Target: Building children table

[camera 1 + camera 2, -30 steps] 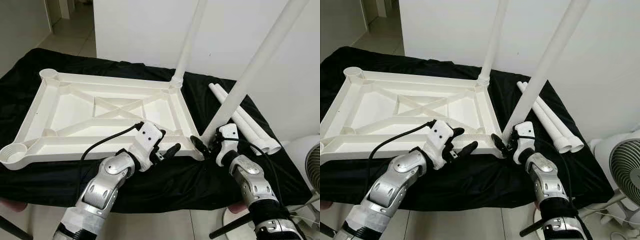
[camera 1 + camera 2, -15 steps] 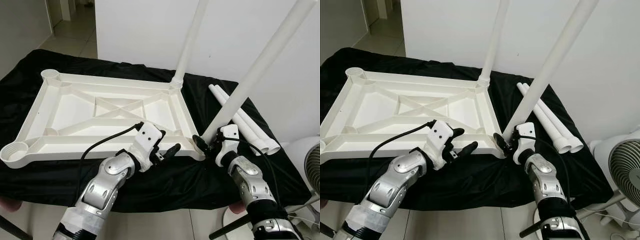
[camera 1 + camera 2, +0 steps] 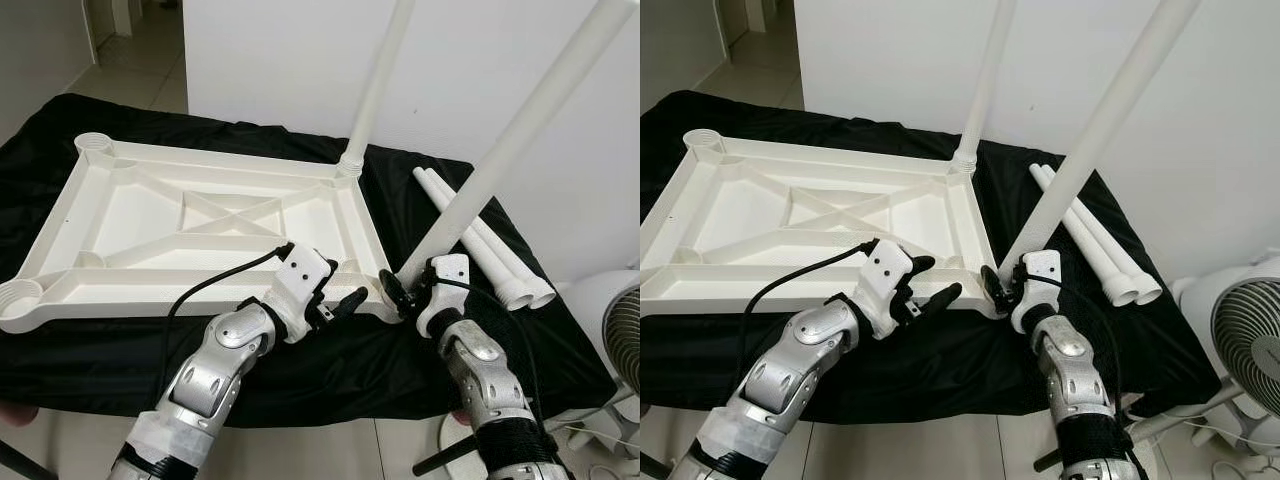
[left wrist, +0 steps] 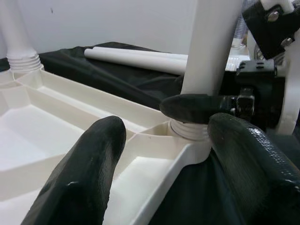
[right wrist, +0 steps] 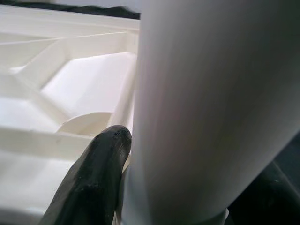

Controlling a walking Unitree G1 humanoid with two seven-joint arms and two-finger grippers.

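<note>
Left of the right gripper, the left gripper hovers spread wide over the near rim of the upturned tabletop, gripping nothing. Right gripper is clamped on the leaning leg at its foot, just above the near corner socket. Judged light, rigid, smooth plastic; best held low near the thread.

Soft, even indoor light keeps both head views bright and sharp, while the wrist views blur on the near black fingers.
</note>
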